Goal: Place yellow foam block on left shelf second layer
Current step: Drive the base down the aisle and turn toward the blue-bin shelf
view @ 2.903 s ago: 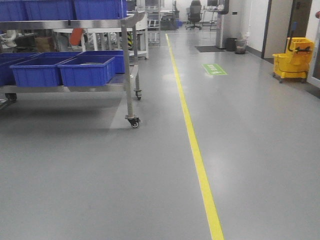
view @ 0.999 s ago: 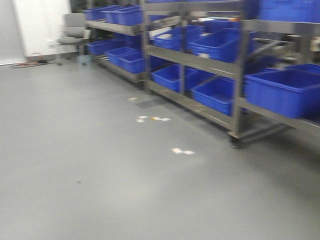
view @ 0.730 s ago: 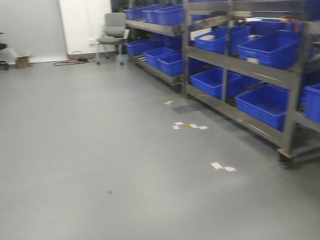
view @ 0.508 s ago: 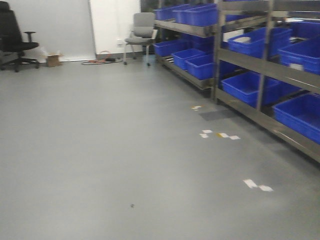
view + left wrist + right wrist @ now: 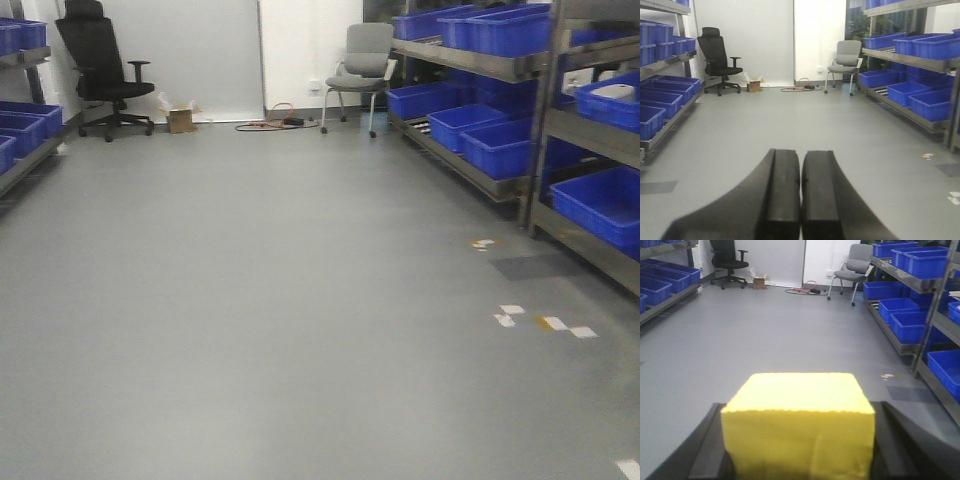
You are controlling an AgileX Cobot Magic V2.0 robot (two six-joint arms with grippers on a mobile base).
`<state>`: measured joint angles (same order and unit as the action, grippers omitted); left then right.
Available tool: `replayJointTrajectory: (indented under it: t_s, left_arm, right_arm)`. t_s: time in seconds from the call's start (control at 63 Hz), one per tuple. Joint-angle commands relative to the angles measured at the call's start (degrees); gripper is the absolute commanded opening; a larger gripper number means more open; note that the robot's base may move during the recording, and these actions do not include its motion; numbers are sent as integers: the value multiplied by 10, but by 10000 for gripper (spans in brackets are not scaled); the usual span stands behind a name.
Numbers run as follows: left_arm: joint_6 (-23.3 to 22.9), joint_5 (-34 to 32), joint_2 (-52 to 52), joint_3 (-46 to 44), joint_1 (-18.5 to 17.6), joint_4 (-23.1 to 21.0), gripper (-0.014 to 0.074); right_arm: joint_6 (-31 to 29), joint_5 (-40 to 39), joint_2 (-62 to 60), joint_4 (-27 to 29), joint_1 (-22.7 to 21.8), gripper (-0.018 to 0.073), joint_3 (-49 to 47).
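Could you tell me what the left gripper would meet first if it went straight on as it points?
The way looks free: beyond the shut left gripper lies open floor, then probably the far wall between the black chair and grey chair; depth is unclear.

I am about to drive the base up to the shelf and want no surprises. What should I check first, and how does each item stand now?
1. Grip: the yellow foam block sits between the fingers of the right tool: ok.
2. Spare arm: left tool shut, empty: ok.
3. Target: left shelf in view, holding blue bins: ok.
4. Free spot on its second layer: cannot tell.
5. Path: floor ahead bare but for tape marks near the right shelf: ok.
6. Alignment: cameras face down the aisle, not toward the left shelf: not ok.
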<state>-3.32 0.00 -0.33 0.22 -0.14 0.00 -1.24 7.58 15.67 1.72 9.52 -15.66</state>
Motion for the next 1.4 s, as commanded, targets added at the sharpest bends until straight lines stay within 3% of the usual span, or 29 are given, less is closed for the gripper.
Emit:
replayJointTrajectory:
  t_s: [0.0,1.38]
  left_arm:
    - [-2,-46,-11,14,0,-3,124]
    - [-2,-46,-11,14,0,-3,124]
  right_arm:
    - [-4,-54,6,-3,-3,450,-15]
    - [-4,-55,6,-3,-3,450,-15]
